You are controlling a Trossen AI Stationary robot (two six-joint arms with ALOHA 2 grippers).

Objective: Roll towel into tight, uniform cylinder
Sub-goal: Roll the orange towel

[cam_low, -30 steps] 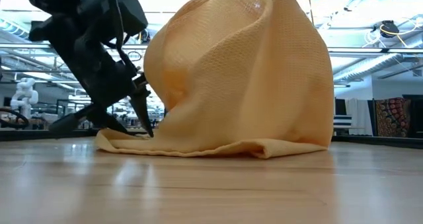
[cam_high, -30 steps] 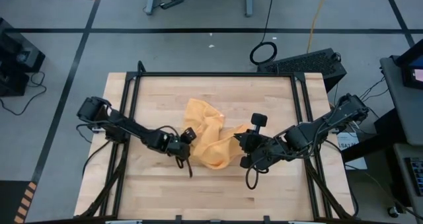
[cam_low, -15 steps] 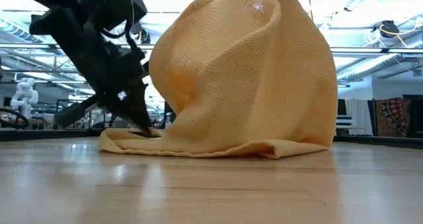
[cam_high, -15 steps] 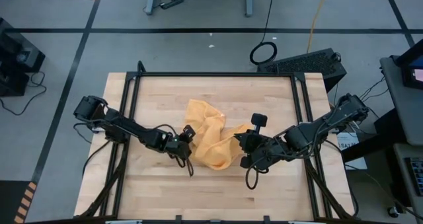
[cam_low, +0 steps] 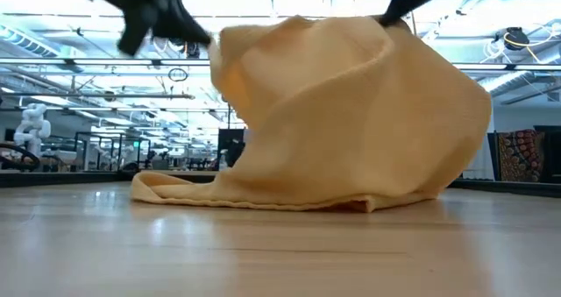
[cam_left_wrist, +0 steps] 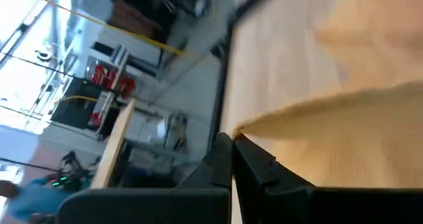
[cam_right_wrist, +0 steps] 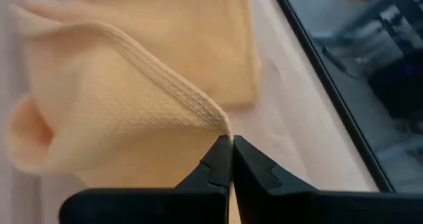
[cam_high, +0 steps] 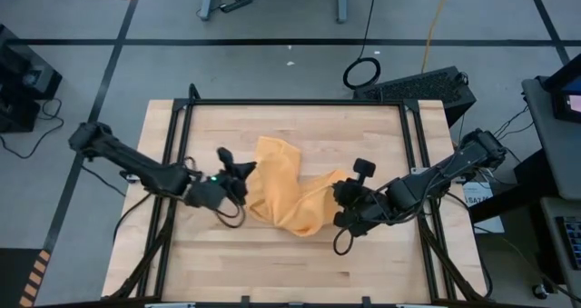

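A pale wooden worktop (cam_high: 218, 253) framed by black rails sits on a grey floor crossed with dark tape lines, and the low view looks past it into a bright hall with railings and ceiling lights. Near the middle of the worktop lies the towel (cam_high: 289, 192) — a mustard-yellow cloth, crumpled and partly lifted rather than spread flat. In the low view it rises as a tall, tent-like hump (cam_low: 351, 122) whose lower edge trails along the wood, with a flat hem running out to one side. The left claw (cam_high: 239, 173) sits at the towel's left edge, its fingers pressed together on a corner of the cloth; the left wrist view shows the two dark fingers (cam_left_wrist: 225, 161) meeting at the tip of a yellow hem (cam_left_wrist: 317, 112). The right claw (cam_high: 345, 199) is at the towel's right side, likewise pinched shut on the fabric, and the right wrist view shows a stitched, waffle-textured edge (cam_right_wrist: 152, 59) running straight down into the closed fingertips (cam_right_wrist: 221, 161). Both held corners are raised off the wood, so the cloth sags between the two arms — its lowest fold resting on the worktop toward the near side.
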